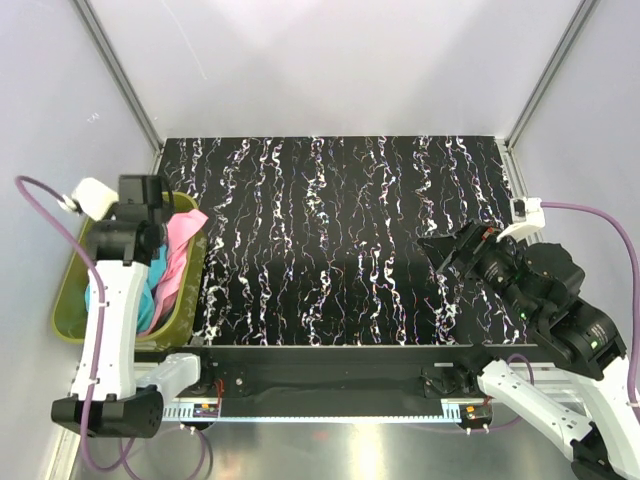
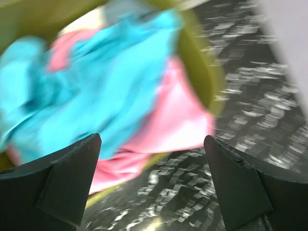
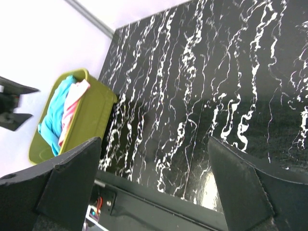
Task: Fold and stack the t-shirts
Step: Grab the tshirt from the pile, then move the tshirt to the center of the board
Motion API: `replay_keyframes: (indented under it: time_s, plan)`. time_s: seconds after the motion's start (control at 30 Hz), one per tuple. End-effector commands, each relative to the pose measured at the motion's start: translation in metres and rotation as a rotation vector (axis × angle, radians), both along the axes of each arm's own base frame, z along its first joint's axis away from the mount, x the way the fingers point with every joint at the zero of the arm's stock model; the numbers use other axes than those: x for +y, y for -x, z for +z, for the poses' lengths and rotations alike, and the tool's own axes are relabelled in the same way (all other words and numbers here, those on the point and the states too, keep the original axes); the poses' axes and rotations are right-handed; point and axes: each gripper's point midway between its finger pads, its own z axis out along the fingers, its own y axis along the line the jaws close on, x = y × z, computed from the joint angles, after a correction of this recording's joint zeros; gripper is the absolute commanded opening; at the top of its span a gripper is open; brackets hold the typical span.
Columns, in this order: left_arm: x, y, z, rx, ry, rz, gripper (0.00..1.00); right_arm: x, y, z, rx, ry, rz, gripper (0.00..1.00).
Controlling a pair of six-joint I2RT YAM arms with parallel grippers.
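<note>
The t-shirts lie bunched in an olive-green bin at the table's left edge. A turquoise t-shirt lies on top, and a pink t-shirt spills over the bin's rim toward the table. From above, the pink t-shirt and the turquoise t-shirt show beside my left arm. My left gripper hovers open above the bin's table-side rim, holding nothing. My right gripper hangs open and empty over the right side of the table, far from the bin.
The table is black with white marbling and has a dark front rail. Pale walls with metal corner posts close in the back and sides. The bin sits between the left wall and the table edge.
</note>
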Motion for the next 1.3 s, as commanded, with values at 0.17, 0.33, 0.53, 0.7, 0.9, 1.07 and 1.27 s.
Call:
replay_keyframes:
  time_s: [0.17,0.33,0.53,0.7,0.9,1.07,1.27]
  plan:
    - [0.051,0.042,-0.085,0.143,-0.036,0.368,0.87,0.003,0.013,0.0,-0.038,0.022,0.074,1.0]
    - [0.067,0.04,-0.085,0.061,-0.081,0.452,0.6,-0.01,0.015,-0.004,-0.05,0.048,0.031,1.0]
    - [0.05,-0.006,-0.012,-0.129,-0.06,0.204,0.0,-0.014,0.018,0.0,-0.054,0.067,0.027,1.0]
    - [-0.055,-0.033,0.195,-0.804,0.004,-0.423,0.0,-0.004,0.019,0.009,-0.081,0.044,0.075,1.0]
    - [-0.18,0.001,0.343,-1.151,0.145,-1.068,0.0,-0.006,0.022,0.02,-0.107,0.024,0.075,1.0]
    - [-0.238,-0.022,0.252,-0.943,0.271,-1.221,0.0,-0.007,0.015,0.01,-0.046,-0.007,0.024,1.0]
    - [-0.278,-0.051,-0.013,-0.371,0.448,-1.23,0.18,0.005,0.001,-0.029,0.099,0.01,0.001,1.0]
